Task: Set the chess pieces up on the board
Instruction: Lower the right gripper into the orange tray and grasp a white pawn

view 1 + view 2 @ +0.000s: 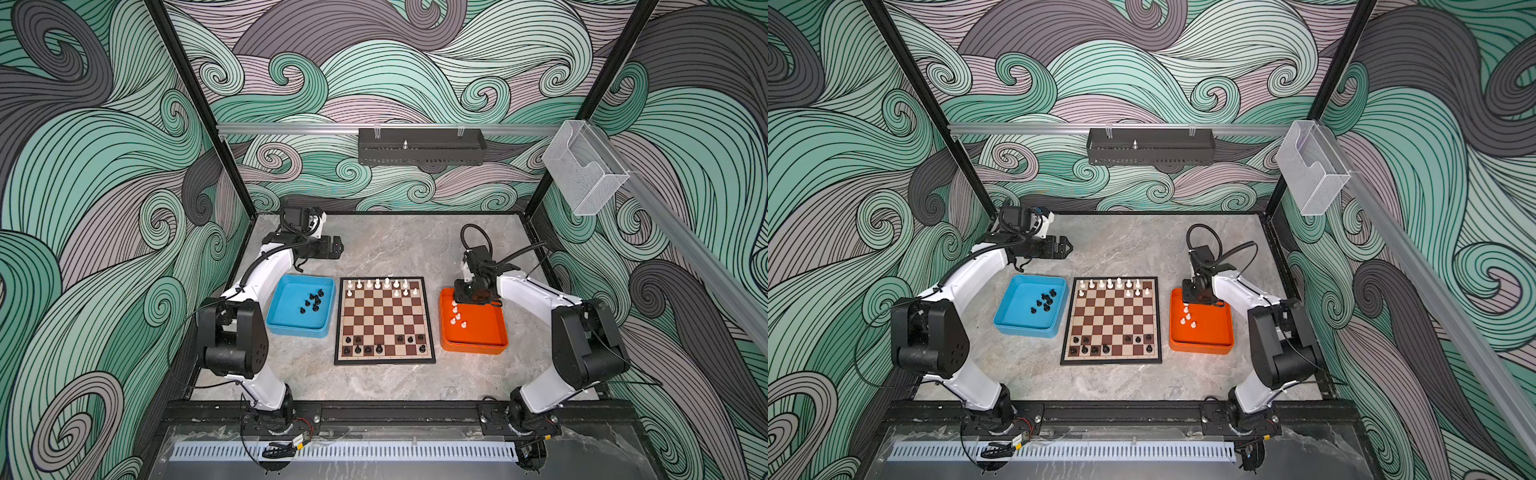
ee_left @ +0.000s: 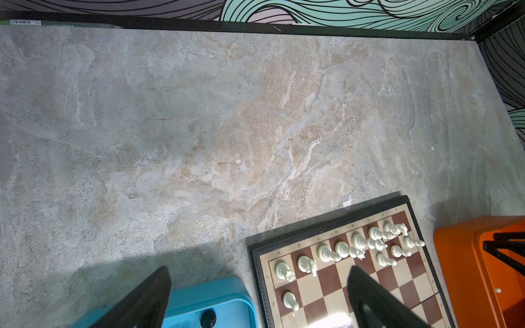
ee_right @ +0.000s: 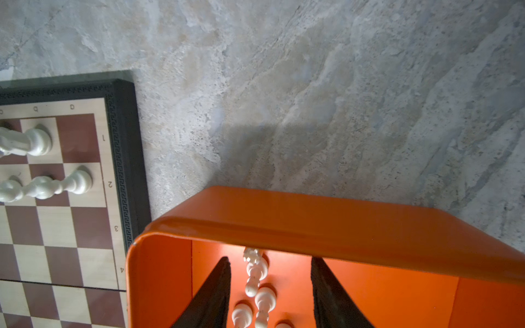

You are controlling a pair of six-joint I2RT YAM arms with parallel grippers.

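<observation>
Right jaws down in the orange tray (image 1: 482, 328) beside the board (image 1: 384, 320)
They're open either side of a white piece (image 3: 257, 269), not touching it; left jaws gape wide, empty.

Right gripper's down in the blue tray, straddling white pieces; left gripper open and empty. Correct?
No, wrong colour. The right wrist view shows the right gripper down in the orange tray, not a blue one, straddling white pieces. The left gripper is open and empty.

Table (image 1: 386, 249) (marbled) bears board (image 1: 384, 320), blue tray (image 1: 297, 330), orange tray (image 1: 478, 332).
</observation>
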